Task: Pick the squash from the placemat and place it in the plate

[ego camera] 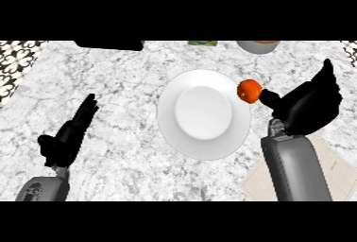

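One white plate (203,113) lies on the marble counter (118,71). There is one orange squash (250,90), one beige placemat (335,170) and one bowl (258,46) at the far edge. Two black hands show: left (70,132), right (307,106).

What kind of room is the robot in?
Probably a kitchen. There is a marble-patterned counter with a white plate on it, a beige placemat at the right, and the right hand is next to an orange squash by the plate's rim.
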Robot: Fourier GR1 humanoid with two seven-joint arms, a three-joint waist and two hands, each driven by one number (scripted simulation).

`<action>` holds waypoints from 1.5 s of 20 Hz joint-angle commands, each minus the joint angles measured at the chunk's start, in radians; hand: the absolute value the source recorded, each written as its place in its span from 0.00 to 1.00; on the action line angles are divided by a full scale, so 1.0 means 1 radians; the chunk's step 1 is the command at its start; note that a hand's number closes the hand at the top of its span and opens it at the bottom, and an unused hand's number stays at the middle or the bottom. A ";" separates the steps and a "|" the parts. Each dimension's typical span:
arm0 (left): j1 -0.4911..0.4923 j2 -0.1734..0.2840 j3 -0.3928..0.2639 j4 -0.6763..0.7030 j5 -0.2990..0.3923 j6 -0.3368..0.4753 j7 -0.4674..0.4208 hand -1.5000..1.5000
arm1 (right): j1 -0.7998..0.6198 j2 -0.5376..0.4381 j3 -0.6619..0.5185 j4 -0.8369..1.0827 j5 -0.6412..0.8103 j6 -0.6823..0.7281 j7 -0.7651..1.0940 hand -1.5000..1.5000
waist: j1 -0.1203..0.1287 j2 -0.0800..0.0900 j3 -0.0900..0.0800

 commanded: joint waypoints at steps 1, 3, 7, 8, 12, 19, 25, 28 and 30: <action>0.013 0.003 -0.002 0.011 -0.006 -0.001 -0.006 0.50 | -0.041 0.003 -0.025 -0.033 0.046 -0.195 0.261 0.00 | -0.007 -0.007 0.000; -0.003 0.008 0.016 0.014 0.004 0.002 -0.003 0.50 | -0.046 0.003 -0.023 -0.061 0.078 -0.241 0.261 0.00 | -0.011 -0.008 0.000; 0.008 0.009 0.019 0.025 0.004 -0.003 -0.019 0.50 | -0.006 0.003 -0.011 -0.168 0.063 -0.320 0.261 0.00 | -0.024 -0.019 0.001; 0.021 0.009 0.013 0.021 0.005 -0.007 -0.003 0.50 | 0.011 0.003 -0.009 -0.179 0.062 -0.354 0.261 0.00 | -0.019 -0.018 0.002; 0.013 -0.005 0.018 0.031 0.004 0.008 -0.016 0.50 | 0.116 0.004 0.065 -0.279 0.084 -0.381 0.257 0.00 | -0.053 -0.027 0.000; 0.051 0.002 0.026 0.012 -0.002 0.021 -0.022 0.50 | 0.355 0.004 0.234 -0.364 0.106 -0.446 0.261 0.00 | -0.066 -0.032 0.001; 0.059 0.004 0.049 0.023 0.006 0.034 -0.022 0.50 | 0.551 0.004 0.369 -0.412 0.107 -0.534 0.252 0.00 | -0.102 -0.034 0.001; 0.065 0.014 0.056 0.012 0.008 0.031 -0.024 0.50 | 0.646 0.004 0.415 -0.402 0.133 -0.612 0.243 0.00 | -0.114 -0.033 0.002; 0.082 0.025 0.067 0.023 0.017 0.019 -0.027 0.50 | 0.714 0.004 0.455 -0.425 0.147 -0.646 0.233 0.00 | -0.128 -0.035 0.000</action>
